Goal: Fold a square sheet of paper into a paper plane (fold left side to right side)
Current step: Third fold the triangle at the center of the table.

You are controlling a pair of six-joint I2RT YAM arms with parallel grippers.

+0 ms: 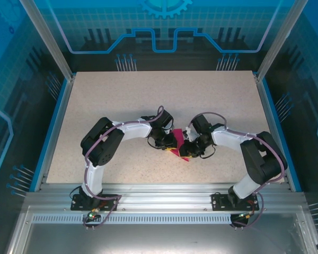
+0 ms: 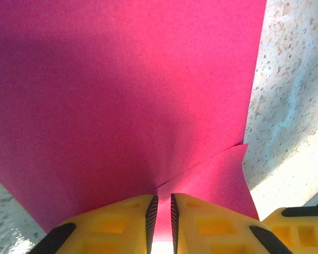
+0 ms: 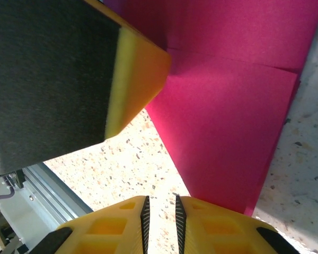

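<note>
Top external view puts the left gripper [image 1: 163, 142] at the sheet's left side, mid-table [image 1: 122, 100]. Its wrist camera shows the jaws drawn to a narrow slit with pink visible through it. I cannot tell whether they nip the paper or merely sit over it.

Between the two grippers lies the square sheet of paper [image 1: 179, 151], already doubled in part: one layer's edge runs across it and a second flap lies beneath. It looks thin, light and limp. It would probably slide on the speckled surface, and crumple or tear if pinched mid-sheet. It is best taken at a free corner or edge, with a shallow bite, while the other tool pins the opposite side. The crease should be pressed along the fold, not dragged.

At the sheet's right side sits the right gripper [image 1: 193, 149]. Its wrist camera shows the jaws almost together with bare table in the gap and nothing held. The paper's corner lies just beside the tips.
</note>
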